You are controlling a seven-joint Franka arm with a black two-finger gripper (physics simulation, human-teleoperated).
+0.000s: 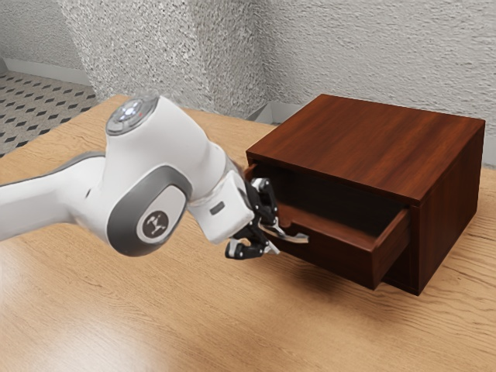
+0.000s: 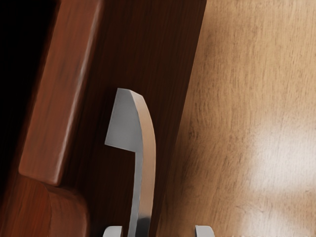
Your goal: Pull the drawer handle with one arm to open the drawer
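Observation:
A dark wooden cabinet (image 1: 372, 139) stands on the table, its single drawer (image 1: 341, 252) pulled partway out, with a dark gap above the drawer's front. The drawer's curved silver handle (image 1: 288, 236) sticks out from that front. My black gripper (image 1: 260, 225) is at the handle, one finger above it and one below. In the wrist view the handle (image 2: 136, 148) runs down between my two fingertips (image 2: 112, 230). It lies close to one tip, and a clear gap separates it from the other. The gripper (image 2: 158, 231) is open around the handle.
The light wooden table (image 1: 155, 325) stretches wide in front of the cabinet and around it. A rough grey wall (image 1: 194, 46) rises behind. My white arm (image 1: 147, 194) comes in from the exterior view's left.

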